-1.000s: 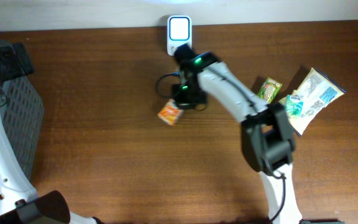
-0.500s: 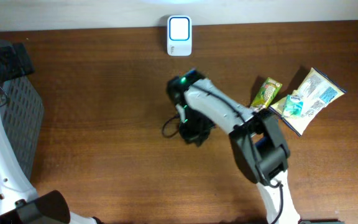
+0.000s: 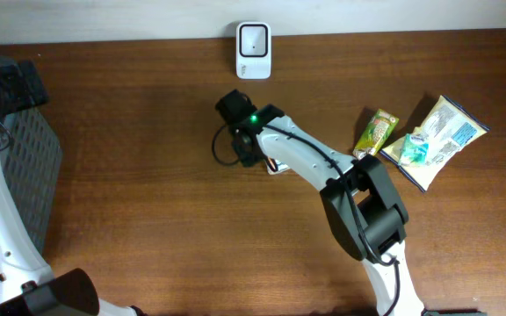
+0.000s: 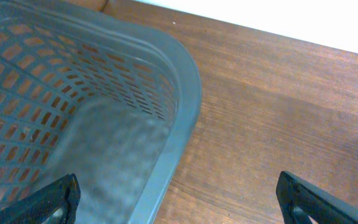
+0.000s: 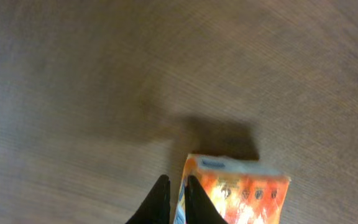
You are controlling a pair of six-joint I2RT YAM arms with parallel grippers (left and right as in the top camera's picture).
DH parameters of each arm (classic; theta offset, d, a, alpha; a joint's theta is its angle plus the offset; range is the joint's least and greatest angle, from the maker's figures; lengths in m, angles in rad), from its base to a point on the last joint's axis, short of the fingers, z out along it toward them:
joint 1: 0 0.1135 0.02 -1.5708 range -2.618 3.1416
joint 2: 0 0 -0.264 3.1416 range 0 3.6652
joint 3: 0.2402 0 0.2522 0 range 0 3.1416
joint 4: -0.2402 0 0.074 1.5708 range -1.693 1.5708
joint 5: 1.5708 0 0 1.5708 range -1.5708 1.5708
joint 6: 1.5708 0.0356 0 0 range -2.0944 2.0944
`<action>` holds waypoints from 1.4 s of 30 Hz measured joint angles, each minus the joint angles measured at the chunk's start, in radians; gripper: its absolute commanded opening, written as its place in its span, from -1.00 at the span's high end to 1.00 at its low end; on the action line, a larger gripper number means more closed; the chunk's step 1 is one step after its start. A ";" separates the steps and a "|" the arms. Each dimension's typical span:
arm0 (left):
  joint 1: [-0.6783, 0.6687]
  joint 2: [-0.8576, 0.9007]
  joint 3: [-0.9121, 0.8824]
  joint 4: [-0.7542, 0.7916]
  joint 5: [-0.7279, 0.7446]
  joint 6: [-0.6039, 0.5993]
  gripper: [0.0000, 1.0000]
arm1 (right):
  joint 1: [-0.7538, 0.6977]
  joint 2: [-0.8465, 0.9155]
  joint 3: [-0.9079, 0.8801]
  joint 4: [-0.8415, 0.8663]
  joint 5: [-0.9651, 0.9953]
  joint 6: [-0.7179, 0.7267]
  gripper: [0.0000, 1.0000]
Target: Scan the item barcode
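Note:
In the right wrist view an orange packet (image 5: 241,194) hangs above the wooden table, with my right gripper (image 5: 178,202) shut on its left edge. From overhead the right gripper (image 3: 246,145) sits just in front of the white barcode scanner (image 3: 253,39). Only a sliver of the orange packet (image 3: 275,167) shows under the arm there. No barcode is visible on the packet. My left gripper (image 4: 179,200) is open and empty, straddling the rim of a grey basket (image 4: 188,106).
The grey mesh basket (image 3: 25,158) stands at the table's left edge. A green snack packet (image 3: 376,130) and a white and blue bag (image 3: 437,139) lie at the right. A black cable loops beside the right gripper.
The right arm carried the orange packet away from the scanner toward the front, then back and left. The packet is now mostly hidden under the arm. The left arm has not moved.

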State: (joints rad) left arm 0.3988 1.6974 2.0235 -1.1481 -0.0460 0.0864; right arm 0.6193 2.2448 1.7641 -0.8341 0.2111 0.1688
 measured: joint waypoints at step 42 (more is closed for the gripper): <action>0.000 0.000 0.000 0.000 0.000 0.000 -0.98 | -0.373 -0.164 -0.343 0.244 -0.787 0.216 0.02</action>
State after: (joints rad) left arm 0.3988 1.6974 2.0235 -1.1484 -0.0460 0.0864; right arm 0.2466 2.0808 1.4212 -0.5900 -0.5762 0.3851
